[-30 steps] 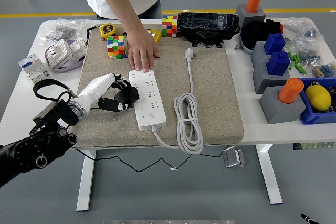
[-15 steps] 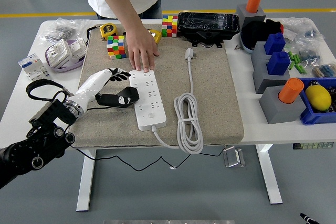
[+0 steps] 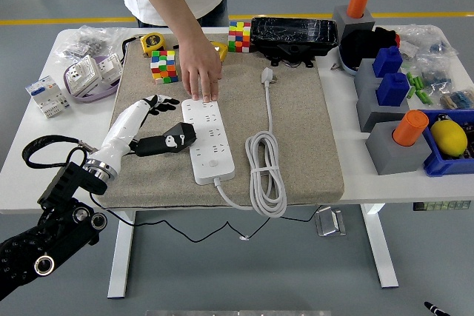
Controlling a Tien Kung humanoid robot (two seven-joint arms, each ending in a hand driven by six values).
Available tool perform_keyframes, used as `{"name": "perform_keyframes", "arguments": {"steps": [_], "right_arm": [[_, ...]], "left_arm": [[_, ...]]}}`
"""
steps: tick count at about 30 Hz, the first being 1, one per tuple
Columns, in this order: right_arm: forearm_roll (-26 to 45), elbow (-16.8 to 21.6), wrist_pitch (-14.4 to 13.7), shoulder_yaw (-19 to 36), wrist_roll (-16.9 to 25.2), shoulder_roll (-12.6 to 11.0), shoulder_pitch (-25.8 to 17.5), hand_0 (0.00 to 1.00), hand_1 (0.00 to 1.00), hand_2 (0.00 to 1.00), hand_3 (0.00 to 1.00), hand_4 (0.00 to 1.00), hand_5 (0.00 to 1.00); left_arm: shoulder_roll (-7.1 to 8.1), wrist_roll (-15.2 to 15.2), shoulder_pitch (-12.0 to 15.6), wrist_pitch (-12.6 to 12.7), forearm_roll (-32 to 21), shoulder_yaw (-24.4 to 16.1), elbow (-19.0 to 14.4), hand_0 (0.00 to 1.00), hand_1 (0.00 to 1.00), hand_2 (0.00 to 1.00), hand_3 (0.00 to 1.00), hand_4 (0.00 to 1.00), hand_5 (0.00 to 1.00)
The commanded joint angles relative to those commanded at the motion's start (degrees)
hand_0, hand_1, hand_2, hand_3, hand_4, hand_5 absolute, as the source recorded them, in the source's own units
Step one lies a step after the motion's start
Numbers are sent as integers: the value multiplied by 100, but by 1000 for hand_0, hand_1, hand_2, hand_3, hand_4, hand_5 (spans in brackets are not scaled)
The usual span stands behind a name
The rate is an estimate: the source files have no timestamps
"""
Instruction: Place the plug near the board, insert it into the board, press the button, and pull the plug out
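White plug (image 3: 267,75) (cord coiled) apart from board (image 3: 207,140); left hand (image 3: 158,125) relaxed, empty

This looks like a robotics lab or test hall. The floor is bare grey with a yellow line (image 3: 74,20) painted across it behind the white bench (image 3: 370,183), which stands on metal legs with loose cables hanging below. The bench is crowded with trial props: Rubik's cubes (image 3: 164,66), a tape measure (image 3: 151,42), grey blocks with orange and blue pegs (image 3: 396,142), bagged small parts (image 3: 433,38) and electrical switch units (image 3: 44,96), around a beige work mat (image 3: 296,146).
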Motion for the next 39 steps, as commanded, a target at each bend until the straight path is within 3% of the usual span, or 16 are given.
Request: {"name": "perform_keyframes", "arguments": {"steps": [7, 19, 39], "right_arm": [[-8, 17, -1, -22, 5, -17, 23, 601, 642, 638, 552, 950, 490], [-7, 23, 0, -93, 5, -36, 11, 601, 641, 638, 552, 952, 492], [-23, 28, 3, -2, 4, -16, 22, 601, 642, 638, 553, 951, 492]], "left_arm": [[11, 59, 262, 443, 557, 184, -108, 789, 808, 795, 784, 944, 532], [1, 311, 314, 320, 599, 290, 28, 783, 806, 787, 771, 928, 554], [-143, 358, -27, 239, 579, 436, -18, 783, 803, 780, 774, 916, 561]]}}
